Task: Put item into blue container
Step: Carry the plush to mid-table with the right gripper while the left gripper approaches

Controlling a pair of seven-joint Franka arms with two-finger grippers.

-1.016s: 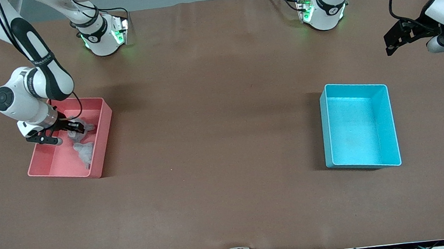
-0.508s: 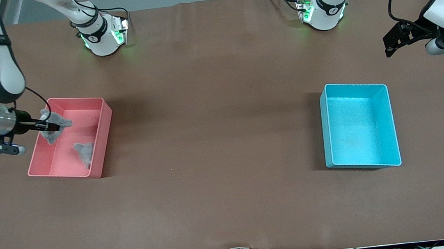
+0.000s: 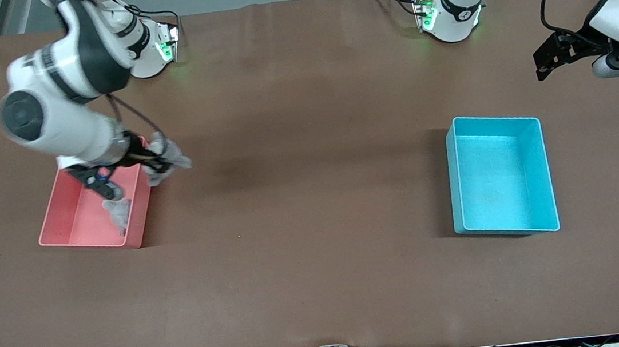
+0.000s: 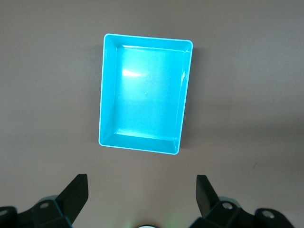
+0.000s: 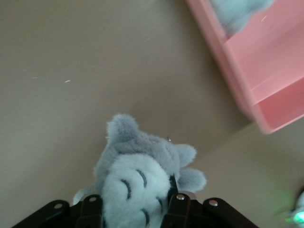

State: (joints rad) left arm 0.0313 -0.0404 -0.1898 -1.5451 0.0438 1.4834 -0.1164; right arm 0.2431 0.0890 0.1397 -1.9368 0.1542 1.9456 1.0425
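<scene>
My right gripper [image 3: 159, 162] is shut on a grey plush toy [image 3: 167, 161] and holds it in the air over the edge of the pink bin [image 3: 67, 219] and the bare table beside it. The right wrist view shows the grey plush toy [image 5: 140, 175] clamped between the black fingers [image 5: 175, 202]. A second grey plush toy [image 3: 117, 212] lies in the pink bin. The blue container [image 3: 539, 172] stands empty toward the left arm's end of the table; the blue container [image 4: 107, 95] also shows in the left wrist view. My left gripper [image 3: 548, 59] waits open, up in the air.
The brown table cover [image 3: 300, 197] stretches bare between the two bins. The pink bin's wall [image 5: 237, 90] shows in the right wrist view. Both arm bases [image 3: 144, 47] stand along the table's edge farthest from the front camera.
My right gripper has lifted the plush toy out of the pink bin and swung it toward the blue container's end. The left arm has barely moved.
</scene>
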